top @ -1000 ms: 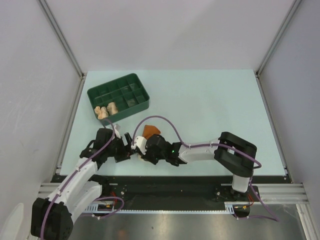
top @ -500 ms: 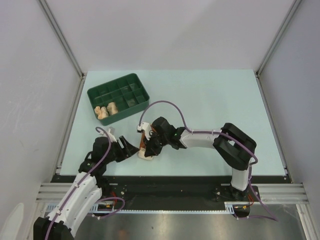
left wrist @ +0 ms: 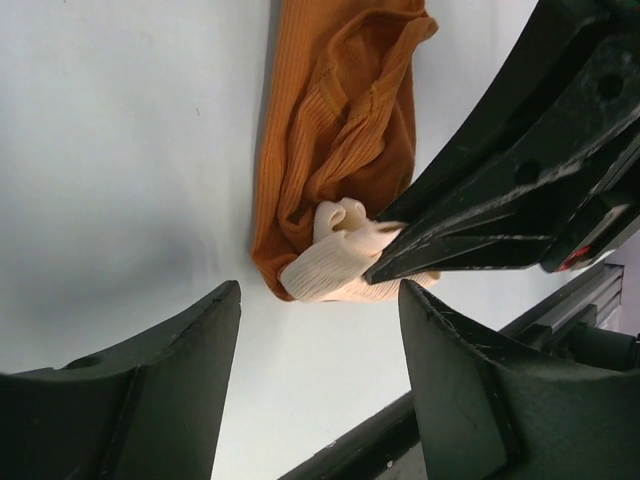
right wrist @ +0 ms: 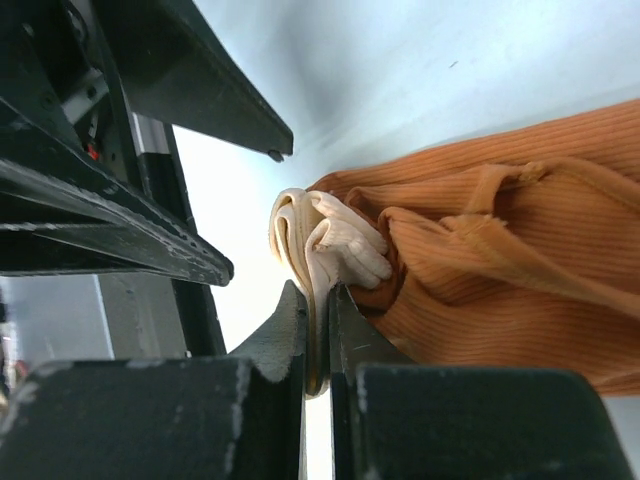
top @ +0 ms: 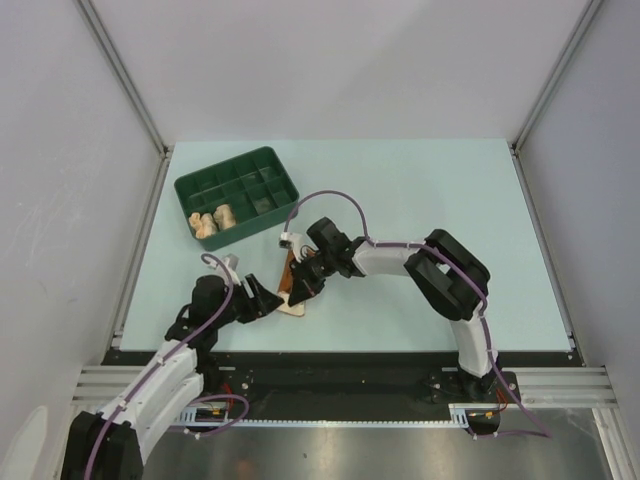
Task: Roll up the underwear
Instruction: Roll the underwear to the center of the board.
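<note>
- Far left first: the green tray (top: 282, 212), hard plastic split into small compartments, sits on the pale matte table (top: 430, 190).
- Two pale rolls (top: 205, 225) of soft cloth stand in its near-left compartments, one peach, one creamier; trim too small to make out.
- Nearer the front, the left gripper (top: 262, 298) lies low over the table with its two thick black fingers (left wrist: 150, 400) spread wide, gripping nothing.
- From its wrist camera, the end of the garment sits just ahead of that gap, and neither finger touches the cloth.
- Now the rust-orange underwear (top: 288, 278): ribbed knit, bunched into a long, narrow, wrinkled strip lying flat on the table, well apart from the tray.
- Its near end finishes in cream edging (left wrist: 335, 265), a finer ribbed band folded over itself into a small curl.
- And the right gripper (top: 297, 290) comes in from the right, its slim black fingers (right wrist: 345, 330) pressed nearly together, clamped on that cream edging.
- In the right wrist view, the band is pinched in thin layers between the tips, orange cloth (right wrist: 520, 250) spreading away to the right.
</note>
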`<state>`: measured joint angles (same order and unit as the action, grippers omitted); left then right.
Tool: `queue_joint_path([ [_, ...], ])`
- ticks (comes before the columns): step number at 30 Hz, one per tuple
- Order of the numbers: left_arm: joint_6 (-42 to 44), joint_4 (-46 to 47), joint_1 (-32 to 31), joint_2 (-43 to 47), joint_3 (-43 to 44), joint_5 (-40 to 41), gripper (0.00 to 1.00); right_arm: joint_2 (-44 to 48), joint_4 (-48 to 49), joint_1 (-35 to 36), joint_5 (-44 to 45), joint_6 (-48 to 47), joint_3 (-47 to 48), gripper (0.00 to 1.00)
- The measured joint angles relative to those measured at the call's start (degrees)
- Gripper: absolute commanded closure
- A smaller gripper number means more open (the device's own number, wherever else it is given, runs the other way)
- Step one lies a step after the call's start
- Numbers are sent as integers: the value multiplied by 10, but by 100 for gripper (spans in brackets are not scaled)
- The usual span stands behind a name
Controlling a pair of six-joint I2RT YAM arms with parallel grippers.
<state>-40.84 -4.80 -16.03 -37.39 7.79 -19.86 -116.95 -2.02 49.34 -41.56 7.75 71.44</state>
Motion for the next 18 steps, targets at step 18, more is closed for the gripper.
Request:
queue_joint_path([
  [18, 34, 124, -5, -133, -9, 19, 51, -52, 2, -38, -72, 49, 35, 100],
])
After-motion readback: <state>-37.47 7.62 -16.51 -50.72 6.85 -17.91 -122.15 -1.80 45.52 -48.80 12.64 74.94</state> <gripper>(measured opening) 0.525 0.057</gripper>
